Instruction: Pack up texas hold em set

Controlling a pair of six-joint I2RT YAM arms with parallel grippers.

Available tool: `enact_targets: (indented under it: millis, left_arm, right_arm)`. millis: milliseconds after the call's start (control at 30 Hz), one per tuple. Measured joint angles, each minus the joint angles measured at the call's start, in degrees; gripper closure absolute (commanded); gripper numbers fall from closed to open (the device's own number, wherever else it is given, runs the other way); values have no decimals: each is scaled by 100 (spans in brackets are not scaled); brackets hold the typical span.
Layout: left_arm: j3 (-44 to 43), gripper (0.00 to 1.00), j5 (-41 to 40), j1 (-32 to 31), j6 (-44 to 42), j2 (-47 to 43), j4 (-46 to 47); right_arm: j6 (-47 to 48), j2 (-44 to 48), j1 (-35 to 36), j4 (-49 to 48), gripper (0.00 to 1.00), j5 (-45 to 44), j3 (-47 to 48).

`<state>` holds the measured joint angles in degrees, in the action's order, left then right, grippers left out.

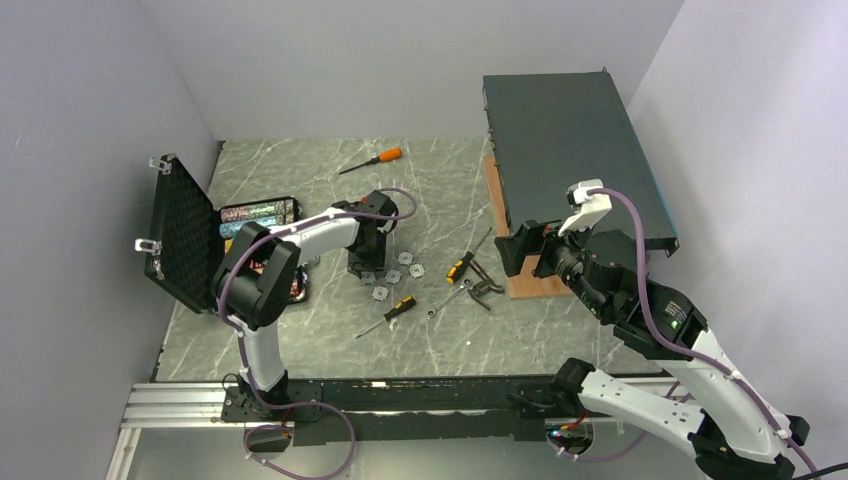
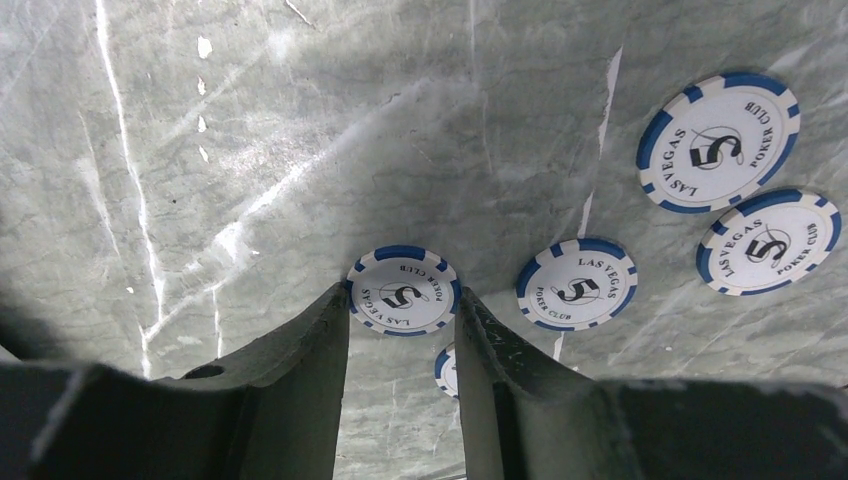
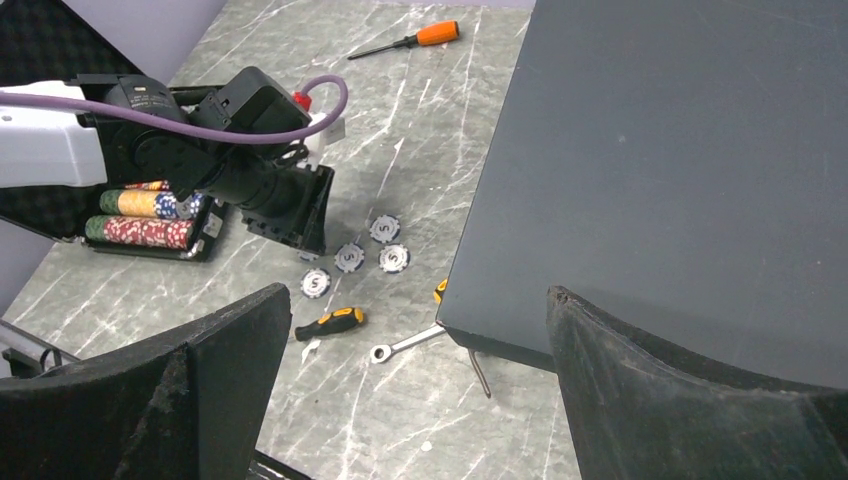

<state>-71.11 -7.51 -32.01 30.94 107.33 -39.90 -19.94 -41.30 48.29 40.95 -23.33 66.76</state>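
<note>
The left gripper (image 2: pixel 402 299) flanks a round blue-rimmed chip (image 2: pixel 401 286) on the marbled table (image 2: pixel 250 150); grip unclear.
Its "Las Vegas" print reads only at that wrist; the right gripper (image 3: pixel 417 296) gapes wide.

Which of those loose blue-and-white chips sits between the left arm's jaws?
The "5" chip fully in view between the jaw tips. Another chip peeks from under one jaw; the remaining three lie off to the side.

A robotics lab test cell is indicated. A marble-patterned desk (image 1: pixel 300 340) is enclosed by plain pale walls (image 1: pixel 400 60), and robot arms (image 1: pixel 262 290) are bolted to an aluminium rail (image 1: pixel 180 405).
</note>
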Motion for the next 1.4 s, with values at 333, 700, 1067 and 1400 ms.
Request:
enact_targets:
  millis: [333, 700, 1067, 1400]
  left_arm:
    - [11, 63, 24, -7, -4, -483, -72]
    - [245, 63, 173, -595, 175, -1086, -74]
    - [522, 62, 177, -767, 323, -765, -39]
    - [487, 56, 157, -767, 319, -459, -48]
  right_arm:
    - [0, 4, 0, -2, 0, 0, -15]
    - [-2, 4, 0, -9, 0, 11, -63]
    - [-15, 76, 0, -9, 0, 94, -63]
    - [-15, 142, 0, -4, 0, 90, -63]
